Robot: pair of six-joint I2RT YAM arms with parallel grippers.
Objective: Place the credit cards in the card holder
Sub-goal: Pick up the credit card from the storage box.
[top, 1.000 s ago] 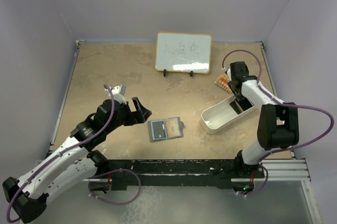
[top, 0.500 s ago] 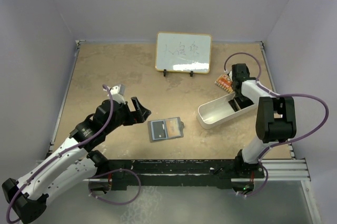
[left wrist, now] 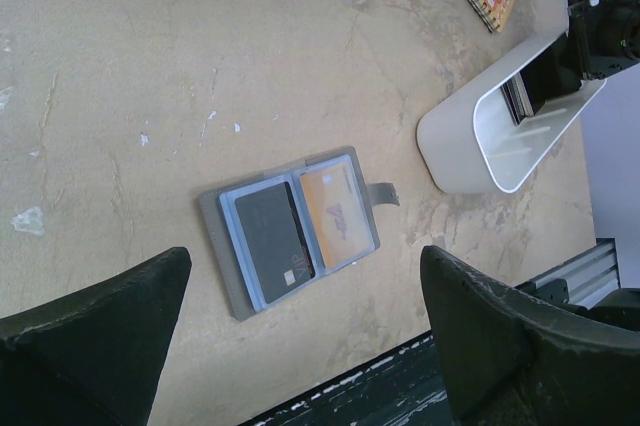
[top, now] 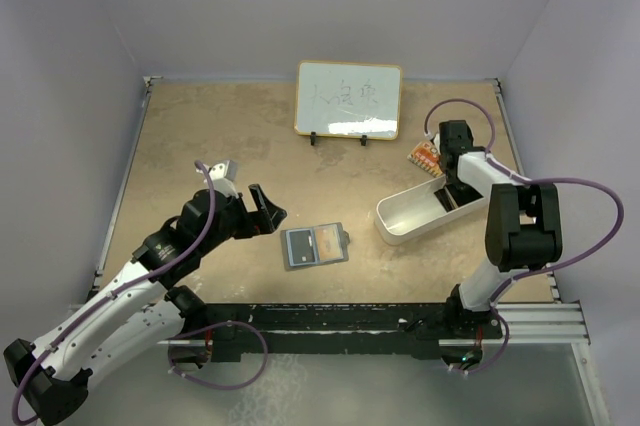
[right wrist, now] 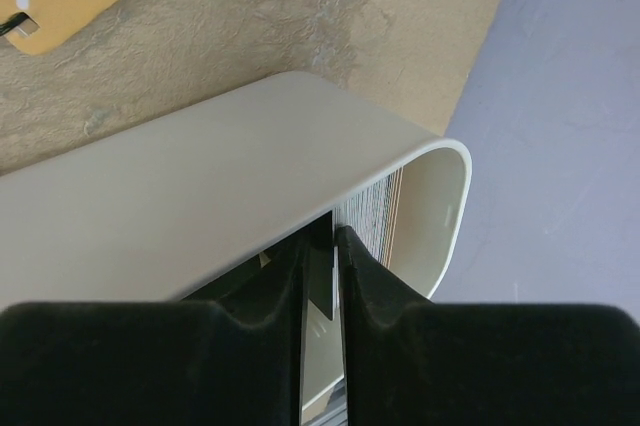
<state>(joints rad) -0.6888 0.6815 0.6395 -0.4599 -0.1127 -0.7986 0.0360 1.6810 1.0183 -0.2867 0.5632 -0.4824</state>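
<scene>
the right tool (right wrist: pixel 322 238) is down inside the white tray (right wrist: pixel 200 196), at its far-right end. its two fingers are pressed almost together on a thin dark sliver, which i take for a credit card (right wrist: pixel 320 271) standing on edge, flat faces against the pads. just to the right of the fingers, a stack of cards (right wrist: pixel 372 214) stands on edge against the tray's rounded end. the tray lies slantwise near the table's right edge, its long axis running from near-left to far-right.

from there the card holder (left wrist: pixel 222 246) lies toward the near-left. it sits around the middle of the table close to the near edge, well apart from the tray. it is open and flat, long axis roughly along the near edge, with a dark card (left wrist: pixel 270 241) in one half and an orange card (left wrist: pixel 338 211) in the other.

the left tool (top: pixel 267 206) hovers just left of the holder with its fingers spread wide and nothing between them. it is much the nearer of the two. my guess is the pinched card must be lifted straight up out of the tray before it is carried across.
</scene>
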